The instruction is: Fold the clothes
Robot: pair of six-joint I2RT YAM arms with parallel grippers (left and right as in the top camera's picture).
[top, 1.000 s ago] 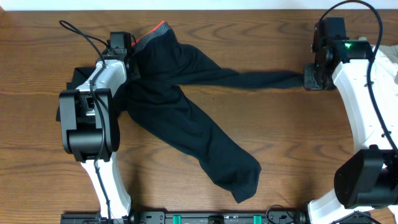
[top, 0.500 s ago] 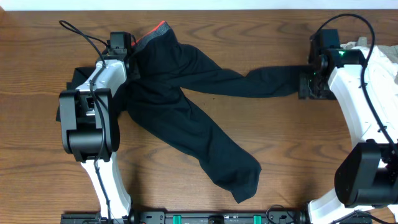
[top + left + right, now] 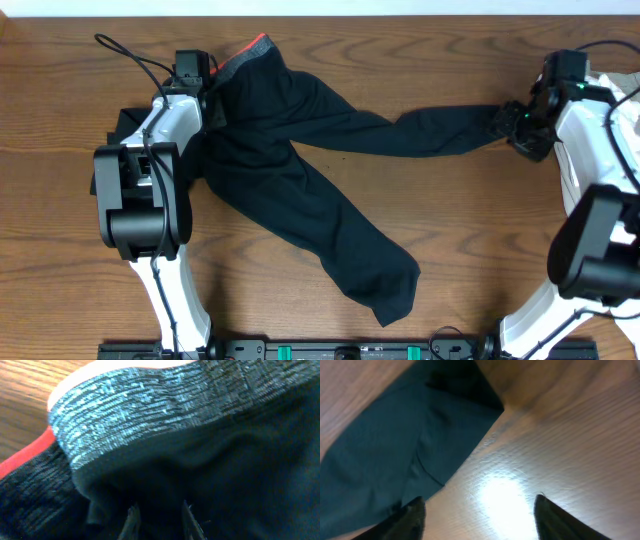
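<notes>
Leg of trousers (image 3: 300, 150) released by right gripper (image 3: 479, 502) — fingers spread, backed off; left gripper (image 3: 159, 520) hold at waistband (image 3: 165, 405) unclear. Leg laid ready for folding.

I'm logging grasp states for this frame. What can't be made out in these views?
Left gripper: the left wrist view cuts its fingers off at the bottom edge, and overhead the left arm covers it, so whether it pinches the trousers is unclear.
Leg end: blurred in the right wrist view; hem detail lost.
Dark cloth: mostly under the left arm overhead; what it is cannot be told.
</notes>
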